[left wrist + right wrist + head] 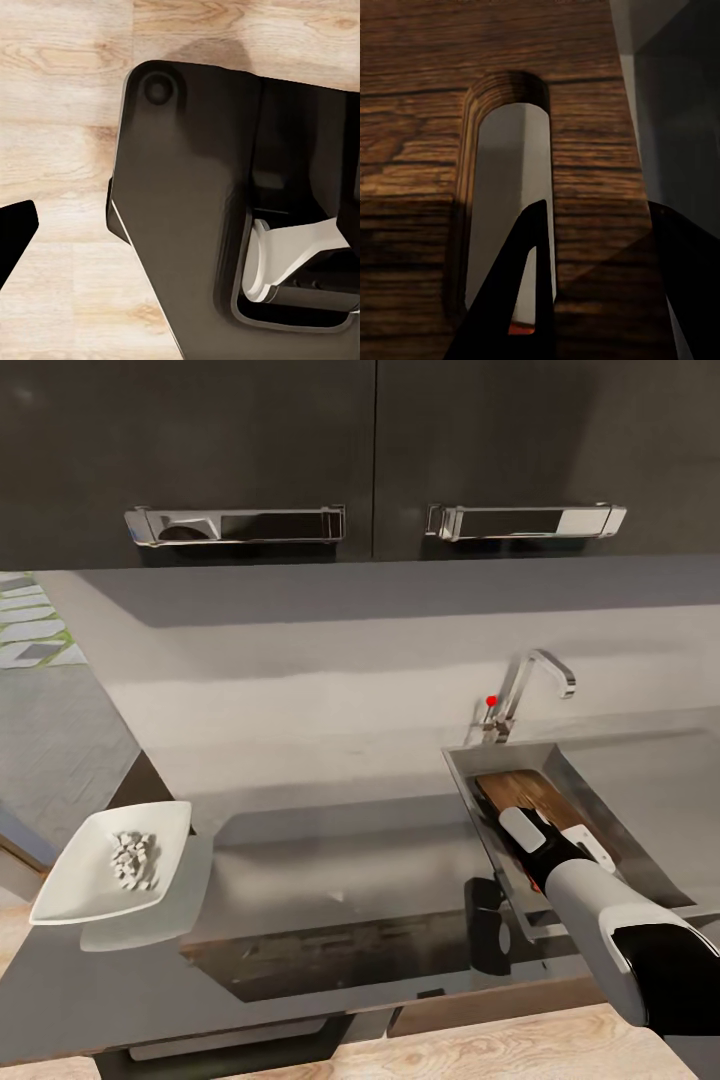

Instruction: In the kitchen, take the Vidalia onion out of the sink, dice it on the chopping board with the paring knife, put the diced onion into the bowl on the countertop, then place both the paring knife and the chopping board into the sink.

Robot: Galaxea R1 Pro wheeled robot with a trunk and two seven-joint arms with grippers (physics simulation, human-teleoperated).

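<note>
The right gripper (533, 830) holds the chopping board (525, 795) down inside the sink (640, 860), one finger seemingly through its handle slot, ready for release; diced onion (133, 858) lies in the bowl (70, 880)

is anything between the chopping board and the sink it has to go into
Nothing visible. The chopping board is already inside the sink, with the right gripper over its near end. In the right wrist view one of the fingers reaches into the board's handle slot.
</note>
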